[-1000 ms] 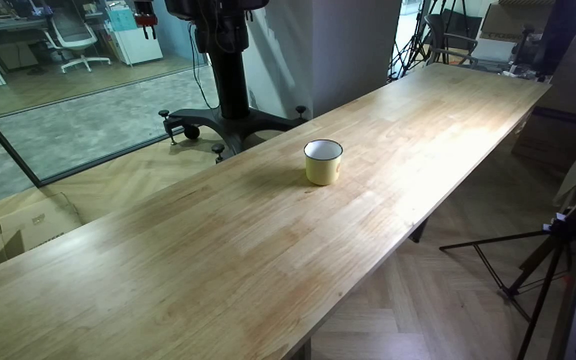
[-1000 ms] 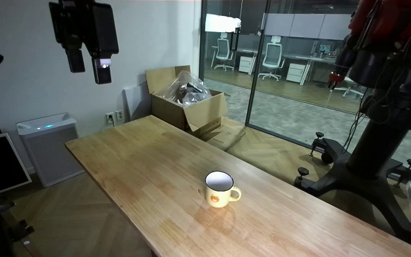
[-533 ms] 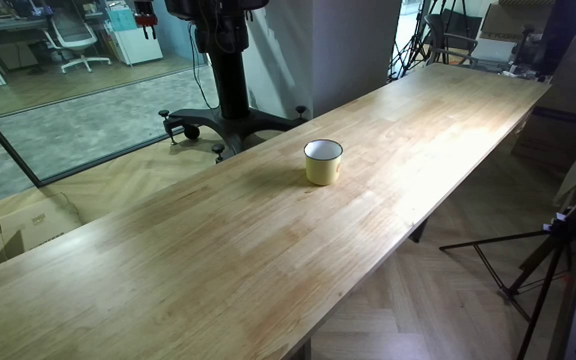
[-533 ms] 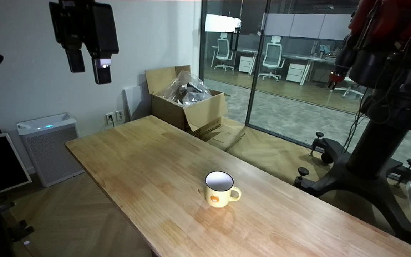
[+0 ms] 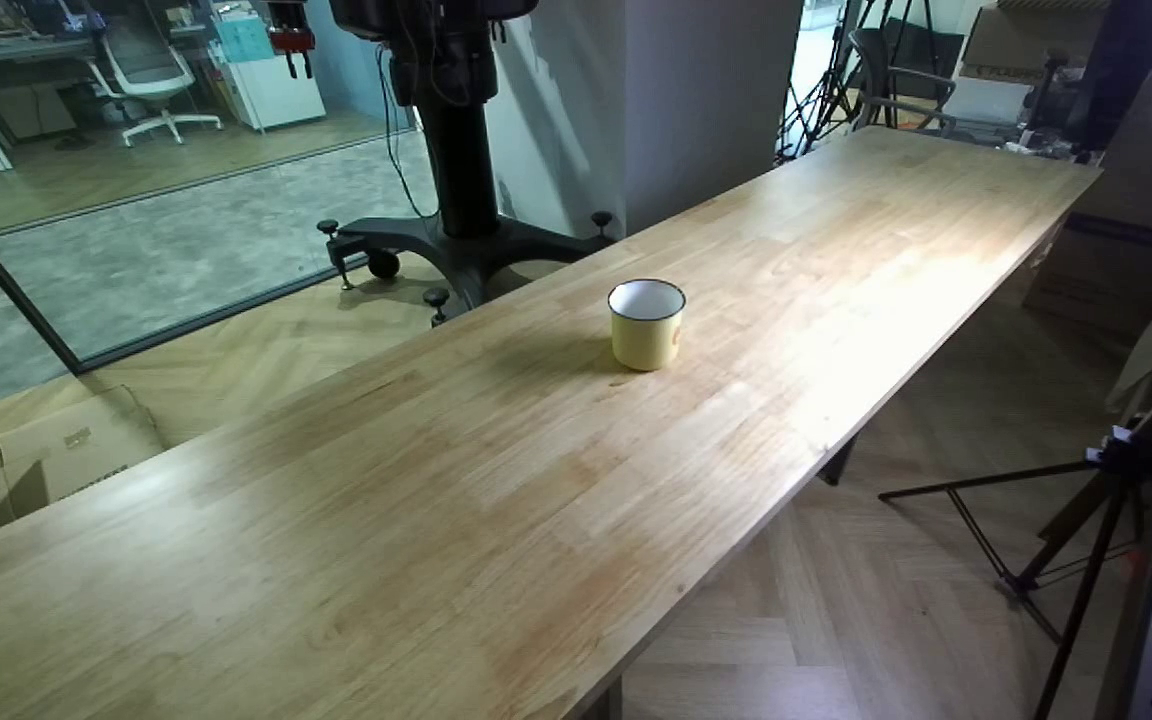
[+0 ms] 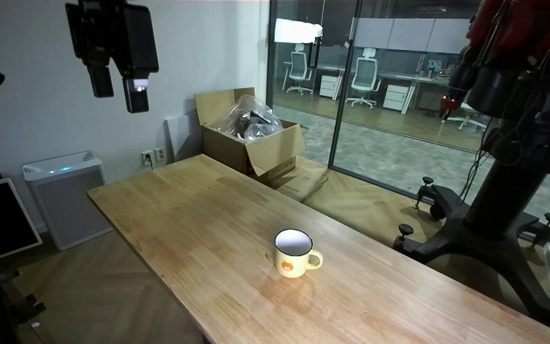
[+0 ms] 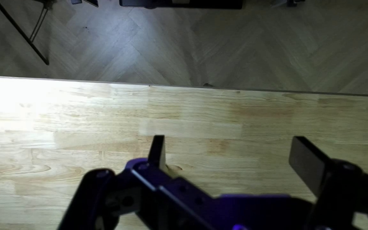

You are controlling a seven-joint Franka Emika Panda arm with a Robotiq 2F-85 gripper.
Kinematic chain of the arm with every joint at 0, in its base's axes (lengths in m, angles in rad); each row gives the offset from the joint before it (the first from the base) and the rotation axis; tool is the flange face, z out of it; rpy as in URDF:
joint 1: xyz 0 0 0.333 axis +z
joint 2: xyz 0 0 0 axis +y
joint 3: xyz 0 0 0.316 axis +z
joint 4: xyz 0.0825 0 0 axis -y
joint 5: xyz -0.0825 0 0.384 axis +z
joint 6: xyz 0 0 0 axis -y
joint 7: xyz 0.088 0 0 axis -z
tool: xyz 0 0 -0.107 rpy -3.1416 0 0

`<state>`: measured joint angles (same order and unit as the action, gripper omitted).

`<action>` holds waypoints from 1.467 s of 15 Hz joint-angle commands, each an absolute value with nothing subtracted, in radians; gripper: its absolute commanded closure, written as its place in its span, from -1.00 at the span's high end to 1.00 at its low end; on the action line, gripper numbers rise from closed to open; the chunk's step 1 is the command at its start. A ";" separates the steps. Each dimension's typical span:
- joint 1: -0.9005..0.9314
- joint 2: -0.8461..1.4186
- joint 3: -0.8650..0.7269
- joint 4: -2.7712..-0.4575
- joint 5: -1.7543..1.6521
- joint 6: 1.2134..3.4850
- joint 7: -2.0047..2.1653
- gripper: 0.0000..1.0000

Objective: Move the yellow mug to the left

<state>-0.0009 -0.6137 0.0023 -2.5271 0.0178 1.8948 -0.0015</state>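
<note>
Nearest in the wrist view is the claw point(image 7: 228, 137), its two fingers point(image 7: 307, 161) spread wide, the wooden desk point(image 7: 196, 127) showing through the gap between them. In an exterior view the same claw hangs high at the upper left, pointing down, with its tips above the level of the desk. Lower than the claw and to its right in that view, well apart from it, the yellow mug point(image 6: 291, 260) stands upright on the desk, its handle point(image 6: 320, 259) turned to the right of that view and an orange animal face point(image 6: 287, 265) on its side. How far along the desk the mug lies from the claw, I cannot tell. Both exterior views show the mug's dark rim and whitish inside. Past the mug the desk runs to its far corner, and behind that end sits an open cardboard box point(image 6: 226, 149) holding clear plastic point(image 6: 237, 112). Farther off stands a glass wall point(image 6: 380, 150), with white chairs point(image 6: 365, 76) behind it.
</note>
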 commanded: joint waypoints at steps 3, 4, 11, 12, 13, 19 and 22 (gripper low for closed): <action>-0.069 -0.615 -0.007 -2.530 -0.095 2.027 0.011 1.00; -0.092 -0.615 -0.012 -2.537 -0.142 2.089 0.008 1.00; -0.078 -0.609 -0.019 -2.534 -0.135 2.082 -0.004 1.00; -0.076 -0.600 -0.015 -2.535 -0.139 2.077 -0.005 1.00; -0.075 -0.570 -0.016 -2.526 -0.135 2.101 -0.001 1.00; -0.101 -0.256 -0.096 -2.360 -0.080 2.292 -0.027 1.00; -0.102 -0.072 -0.133 -2.253 -0.021 2.293 -0.056 1.00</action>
<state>-0.1002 -0.2666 -0.1061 -2.3965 -0.0710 2.3065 -0.0317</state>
